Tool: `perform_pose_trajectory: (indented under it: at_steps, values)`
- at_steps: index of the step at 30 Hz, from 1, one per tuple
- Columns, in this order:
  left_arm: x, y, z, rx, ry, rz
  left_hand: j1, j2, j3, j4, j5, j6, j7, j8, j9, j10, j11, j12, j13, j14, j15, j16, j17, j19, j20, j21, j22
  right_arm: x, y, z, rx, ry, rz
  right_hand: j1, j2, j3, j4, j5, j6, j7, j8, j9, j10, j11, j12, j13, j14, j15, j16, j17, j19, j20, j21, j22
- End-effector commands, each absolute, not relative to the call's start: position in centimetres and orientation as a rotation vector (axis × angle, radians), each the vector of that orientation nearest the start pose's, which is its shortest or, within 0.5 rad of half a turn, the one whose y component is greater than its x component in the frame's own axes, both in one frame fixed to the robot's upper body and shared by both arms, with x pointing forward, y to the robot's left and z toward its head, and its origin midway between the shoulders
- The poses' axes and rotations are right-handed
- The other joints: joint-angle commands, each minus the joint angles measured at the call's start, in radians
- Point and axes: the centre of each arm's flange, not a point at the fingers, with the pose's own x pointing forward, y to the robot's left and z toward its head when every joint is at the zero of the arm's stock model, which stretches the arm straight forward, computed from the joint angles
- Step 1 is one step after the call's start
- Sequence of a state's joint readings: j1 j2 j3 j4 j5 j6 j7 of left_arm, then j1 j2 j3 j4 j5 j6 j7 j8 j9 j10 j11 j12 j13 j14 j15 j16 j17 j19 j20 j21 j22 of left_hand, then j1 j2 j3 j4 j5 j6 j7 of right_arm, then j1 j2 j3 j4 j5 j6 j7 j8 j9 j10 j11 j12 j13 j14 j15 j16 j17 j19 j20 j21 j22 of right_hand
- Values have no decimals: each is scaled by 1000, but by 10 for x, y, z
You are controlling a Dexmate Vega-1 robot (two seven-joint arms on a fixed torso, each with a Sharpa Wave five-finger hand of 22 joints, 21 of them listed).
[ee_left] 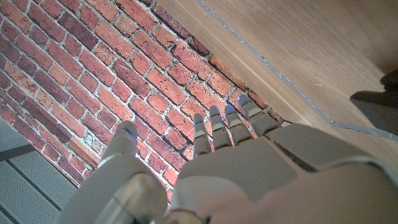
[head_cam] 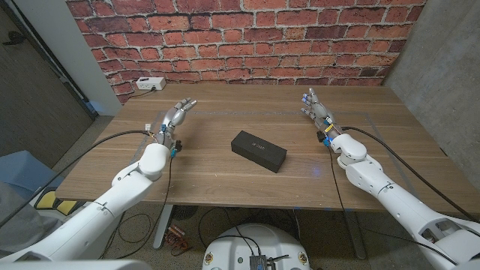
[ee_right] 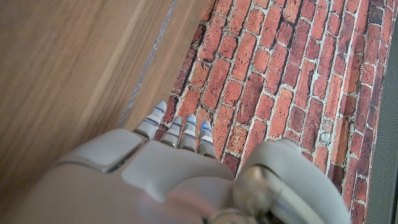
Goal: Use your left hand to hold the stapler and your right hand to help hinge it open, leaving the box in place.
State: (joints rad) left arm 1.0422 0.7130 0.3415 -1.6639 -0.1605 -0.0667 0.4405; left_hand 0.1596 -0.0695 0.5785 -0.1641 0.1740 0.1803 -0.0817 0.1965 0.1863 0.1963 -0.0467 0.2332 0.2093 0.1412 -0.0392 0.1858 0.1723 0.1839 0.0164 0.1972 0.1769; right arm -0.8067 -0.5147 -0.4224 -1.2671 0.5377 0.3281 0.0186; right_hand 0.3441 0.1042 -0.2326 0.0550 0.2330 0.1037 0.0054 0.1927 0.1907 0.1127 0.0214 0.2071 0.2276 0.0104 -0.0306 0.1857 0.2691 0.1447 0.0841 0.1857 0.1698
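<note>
Nearest, at the table's (head_cam: 225, 184) middle: a black box (head_cam: 259, 151), lying flat and slantwise, long axis running from 10 o'clock to 4 o'clock, faint pale lettering on its lid, too small to read. Nothing touching it. Possibly the stapler's case, though no stapler as such visible from the head view.

At about 9 o'clock from the box, well apart from it: the left hand (head_cam: 172, 119), raised at the end of its arm, fingers (head_cam: 185, 106) stretched out and a little apart, reaching toward the far edge, holding nothing. Same story from the left wrist view: left hand (ee_left: 249, 168) seen from the palm side, fingertips (ee_left: 219, 127) straight and side by side, thumb set off to one side, brick wall (ee_left: 93, 74) beyond them.

At about 2 o'clock from the box, also well apart: the right hand (head_cam: 316, 107), fingers extended and slightly spread, empty. From the right wrist view, right hand (ee_right: 168, 180) from the palm side, fingertips (ee_right: 180, 127) straight and close together over the wood, nothing in the grasp.

Farther off, at 11 o'clock, near the table's far left corner against the wall: a small white power strip (head_cam: 150, 84).

Farthest: the red brick wall (head_cam: 247, 37) behind the table.
</note>
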Motion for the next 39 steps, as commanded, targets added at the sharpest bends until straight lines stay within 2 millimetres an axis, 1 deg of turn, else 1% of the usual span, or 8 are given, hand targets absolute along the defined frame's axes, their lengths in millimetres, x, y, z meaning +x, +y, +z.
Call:
perform_pose_trajectory:
  at_steps: [1, 22, 28, 29, 31, 35, 37, 39]
  values:
    - [580, 321, -37, 535, -626, 257, 11, -5, -1, 2, 6, 12, 2, 3, 0, 15, -1, 7, 2, 10, -28, 2, 3, 4, 7, 2, 1, 656, -273, -27, -95, -620, 215, 13, 0, 0, -5, -4, 9, -4, 6, -1, 5, 0, -1, -1, -4, -4, 8, 0, 1, 4, 3, 3]
    - [571, 321, -35, 631, -614, 348, 26, 3, 0, 4, 6, 18, 7, 3, 0, 25, -2, 9, 3, 11, -29, 1, 3, 6, 6, 2, 1, 656, -275, -26, -91, -619, 211, 19, -3, 2, -11, -7, 14, -4, 6, -1, 8, -2, -2, -6, 0, -6, 10, -13, 10, -2, 7, 3]
    - [569, 323, -33, 646, -637, 367, 31, -4, -7, 5, 4, -24, 2, -12, 0, 31, -8, 10, 4, 16, -35, 3, 3, 31, 18, 10, 1, 657, -276, -27, -93, -612, 211, 21, -3, 3, -12, -9, 16, -5, 7, -1, 10, -5, -1, -8, 2, -10, 11, -18, 13, -9, 8, 3]
    - [569, 324, -32, 653, -641, 372, 34, -7, -11, 6, 5, -15, 28, -6, 0, 35, -9, 11, 5, 18, -38, 2, 3, 40, 2, 12, 1, 657, -276, -28, -90, -609, 210, 21, -3, 3, -13, -9, 16, -6, 7, -1, 10, -6, -1, -8, 2, -10, 11, -19, 12, -7, 7, 3]
    - [568, 324, -31, 663, -643, 376, 38, -7, -13, 6, 5, -11, 39, -4, 0, 40, -8, 12, 6, 27, -46, 4, 3, 48, -21, 13, 0, 657, -277, -29, -90, -612, 210, 21, -3, 3, -13, -9, 16, -8, 6, -2, 10, -7, -2, -8, 2, -12, 11, -20, 10, -5, 7, 3]
    - [566, 324, -30, 682, -649, 391, 41, -7, -14, 7, 5, -19, 45, -8, 0, 40, -9, 12, 6, 26, -48, 3, 3, 48, -23, 11, 0, 657, -278, -29, -81, -611, 207, 21, -3, 4, -13, -10, 15, -8, 6, -2, 10, -9, -1, -9, 1, -12, 11, -22, 8, -3, 6, 3]
    - [566, 324, -30, 689, -650, 389, 46, -4, -14, 7, 6, -35, 68, -13, -1, 41, -5, 11, 6, 26, -48, 2, 2, 48, -23, 9, 0, 657, -278, -29, -86, -612, 205, 21, -3, 4, -13, -10, 14, -8, 6, -2, 11, -9, -1, -9, 1, -14, 11, -23, 8, -2, 6, 3]
    - [565, 324, -30, 702, -647, 394, 50, -1, -13, 7, 7, -40, 74, -14, -1, 40, -1, 10, 7, 25, -45, 1, 2, 48, -22, 9, 0, 656, -278, -28, -84, -612, 206, 21, -3, 4, -14, -10, 15, -9, 6, -2, 12, -10, -1, -10, 1, -13, 11, -23, 8, -2, 6, 3]
